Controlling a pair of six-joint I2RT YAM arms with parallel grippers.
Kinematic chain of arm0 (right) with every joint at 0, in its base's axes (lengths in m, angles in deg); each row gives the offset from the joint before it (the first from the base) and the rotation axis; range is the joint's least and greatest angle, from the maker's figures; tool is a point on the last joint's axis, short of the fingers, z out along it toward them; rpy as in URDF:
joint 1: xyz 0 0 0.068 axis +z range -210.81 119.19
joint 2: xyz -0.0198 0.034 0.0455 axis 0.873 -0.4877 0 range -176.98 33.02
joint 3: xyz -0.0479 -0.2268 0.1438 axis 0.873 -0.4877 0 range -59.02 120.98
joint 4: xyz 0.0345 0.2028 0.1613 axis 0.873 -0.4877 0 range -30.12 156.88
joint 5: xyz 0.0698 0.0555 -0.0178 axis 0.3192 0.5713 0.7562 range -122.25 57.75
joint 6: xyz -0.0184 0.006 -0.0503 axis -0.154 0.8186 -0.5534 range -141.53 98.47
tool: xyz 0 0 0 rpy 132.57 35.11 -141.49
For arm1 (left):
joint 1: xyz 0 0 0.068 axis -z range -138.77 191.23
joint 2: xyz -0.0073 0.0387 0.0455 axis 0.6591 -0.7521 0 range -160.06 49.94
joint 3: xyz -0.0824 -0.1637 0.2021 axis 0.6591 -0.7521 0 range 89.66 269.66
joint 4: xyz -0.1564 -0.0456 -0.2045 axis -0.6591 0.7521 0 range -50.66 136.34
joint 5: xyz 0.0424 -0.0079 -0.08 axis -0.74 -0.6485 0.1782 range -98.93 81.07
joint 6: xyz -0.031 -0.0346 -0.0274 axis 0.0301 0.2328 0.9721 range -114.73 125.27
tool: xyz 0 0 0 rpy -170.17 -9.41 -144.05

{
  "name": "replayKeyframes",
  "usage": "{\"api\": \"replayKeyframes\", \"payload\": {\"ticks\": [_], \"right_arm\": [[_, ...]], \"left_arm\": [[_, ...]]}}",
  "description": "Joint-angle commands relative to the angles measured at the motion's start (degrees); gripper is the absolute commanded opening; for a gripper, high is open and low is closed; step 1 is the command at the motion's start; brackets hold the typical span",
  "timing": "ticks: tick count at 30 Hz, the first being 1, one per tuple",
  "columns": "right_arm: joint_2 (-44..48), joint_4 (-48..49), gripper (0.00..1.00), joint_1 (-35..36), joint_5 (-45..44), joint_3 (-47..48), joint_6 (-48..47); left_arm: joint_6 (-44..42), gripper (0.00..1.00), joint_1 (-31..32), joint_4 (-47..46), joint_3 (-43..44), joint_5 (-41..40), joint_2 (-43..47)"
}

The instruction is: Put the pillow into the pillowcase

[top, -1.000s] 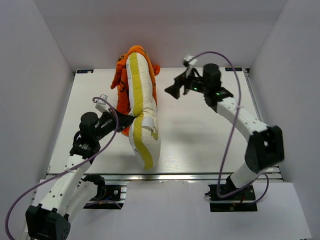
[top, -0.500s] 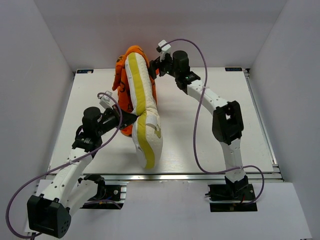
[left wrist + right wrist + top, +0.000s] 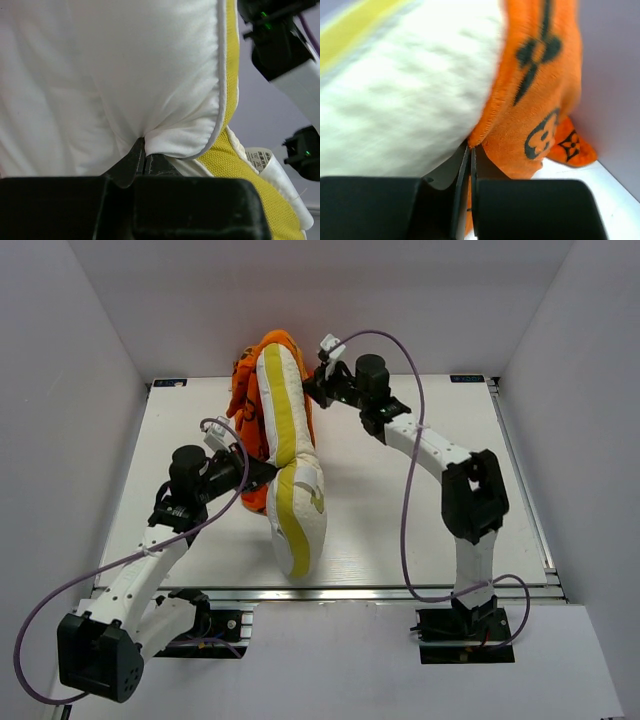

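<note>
From above, we see the pillow [image 3: 283,440] standing on its long edge on the table [image 3: 400,520], running from the far side toward the arms. The pillowcase [image 3: 245,405] caps its far end and hangs bunched down its left flank; the near half of the pillow is bare. The left gripper [image 3: 265,472] presses in at the pillow's left side about midway along it, and the right gripper [image 3: 313,383] sits at the far right corner, where the orange edge meets the white.

In the left wrist view, the jaws are pinched together on a fold of the pillow's white cover, beside the yellow band [image 3: 230,75]. We judge the foam thick, springy and light, so a pinch of cover steadies it but would slip under a hard pull.

In the right wrist view, the jaws are closed on the pillowcase's open rim, right against the white pillow. The cloth looks soft, limp and plush. We judge it will cling and bunch on the foam, so the rim is the place to hold, working it along one side at a time.
</note>
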Motion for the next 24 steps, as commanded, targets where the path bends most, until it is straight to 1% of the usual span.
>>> {"api": "replayKeyframes", "payload": {"ticks": [1, 3, 5, 6, 8, 11, 14, 15, 18, 19, 21, 22, 24], "right_arm": [[13.1, 6.5, 0.00, 1.0, 11.5, -8.5, -1.0], [19.0, 6.0, 0.00, 1.8, 13.9, -12.8, -3.8], [22.5, 5.6, 0.00, 3.0, 15.9, -18.1, -5.4], [25.4, 5.6, 0.00, 3.4, 16.7, -19.2, -7.0], [28.0, 5.4, 0.00, 4.2, 18.4, -21.1, -7.3], [31.4, 5.0, 0.00, 4.7, 20.8, -21.0, -6.2], [32.3, 0.9, 0.00, 4.8, 20.8, -19.7, -7.7], [31.9, -2.4, 0.00, 4.8, 20.6, -18.7, -8.5], [30.3, -3.0, 0.00, 4.5, 9.3, -18.1, -9.4], [29.3, -4.4, 0.00, 3.0, 3.5, -17.0, -8.4], [25.5, -7.9, 0.00, 1.2, 1.5, -14.0, -5.6], [24.5, -10.5, 0.00, -0.1, -1.2, -11.7, -4.7], [23.2, -11.5, 0.00, -0.9, -2.0, -10.6, -4.0]], "left_arm": [[-1.3, 0.00, -1.4, 9.5, 1.1, -6.9, -3.1], [-1.3, 0.00, -1.8, 9.7, 2.3, -7.7, -4.2], [-1.4, 0.00, -1.9, 10.0, 4.1, -7.8, -6.3], [-1.6, 0.00, -2.0, 9.9, 4.6, -7.7, -7.0], [-1.7, 0.00, -2.0, 9.7, 5.8, -6.8, -9.1], [-2.0, 0.00, -2.0, 10.0, 6.9, -6.1, -10.3], [-2.0, 0.00, -2.0, 8.8, 7.1, -5.1, -10.3], [-2.6, 0.00, -2.0, 7.7, 7.0, -4.4, -10.3], [-3.7, 0.00, -2.0, 4.2, 6.7, 1.6, -10.4], [-3.8, 0.00, -2.0, 3.2, 6.1, 3.6, -10.3], [-3.9, 0.00, -1.9, 1.0, 5.1, 8.4, -9.6], [-3.8, 0.00, -1.7, 0.2, 3.7, 10.1, -9.1], [-4.8, 0.00, -0.7, 0.1, 2.8, 13.0, -8.8]]}}
